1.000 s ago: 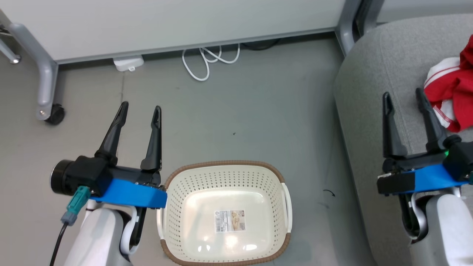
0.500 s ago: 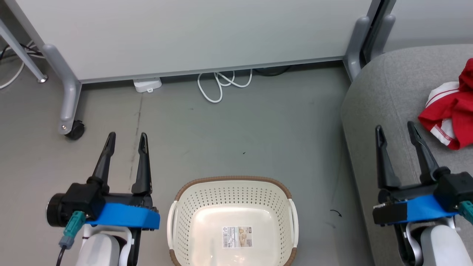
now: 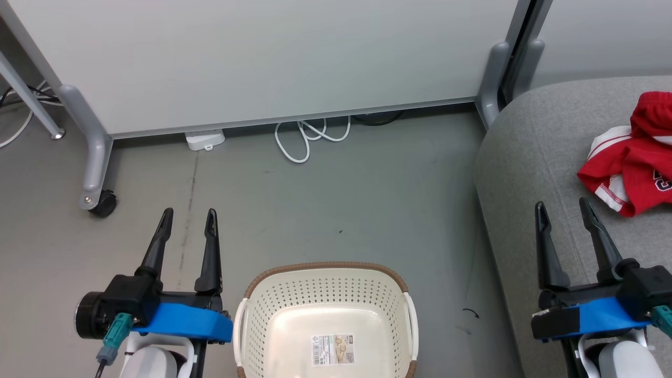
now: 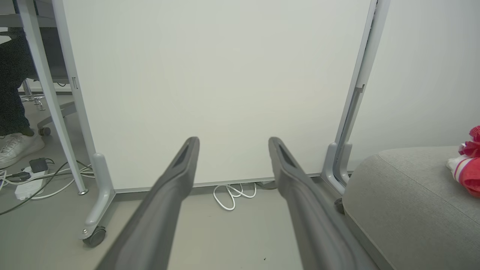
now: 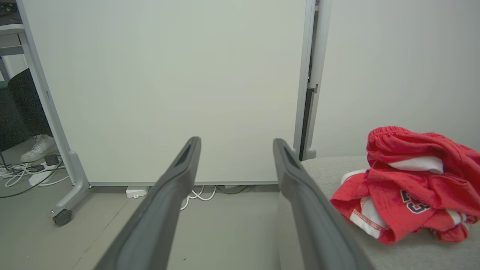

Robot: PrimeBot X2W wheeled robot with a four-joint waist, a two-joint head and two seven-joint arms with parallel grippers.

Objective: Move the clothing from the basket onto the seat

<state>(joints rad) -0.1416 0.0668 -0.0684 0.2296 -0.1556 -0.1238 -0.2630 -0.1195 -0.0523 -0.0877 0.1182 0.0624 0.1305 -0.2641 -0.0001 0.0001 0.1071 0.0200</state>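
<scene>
- Head view: the red clothing (image 3: 627, 163) lies in a heap on the grey seat (image 3: 525, 157), off to the right.
- The basket (image 3: 325, 266) sits on the floor (image 3: 367, 199) between the two arms. A paper label (image 3: 332, 349) shows on its bottom.
- The left gripper (image 3: 189, 214) hangs just left of the basket, with its fingers apart and nothing in them.
- The right gripper (image 3: 563, 203) hangs over the near edge of the seat. It is close to the clothing but not touching it, and its fingers are apart too.
- A white cable (image 3: 304, 139) lies on the floor by the panel (image 3: 262, 63).

office with wheeled partition (image 3: 262, 58), cables (image 3: 310, 137)
</scene>
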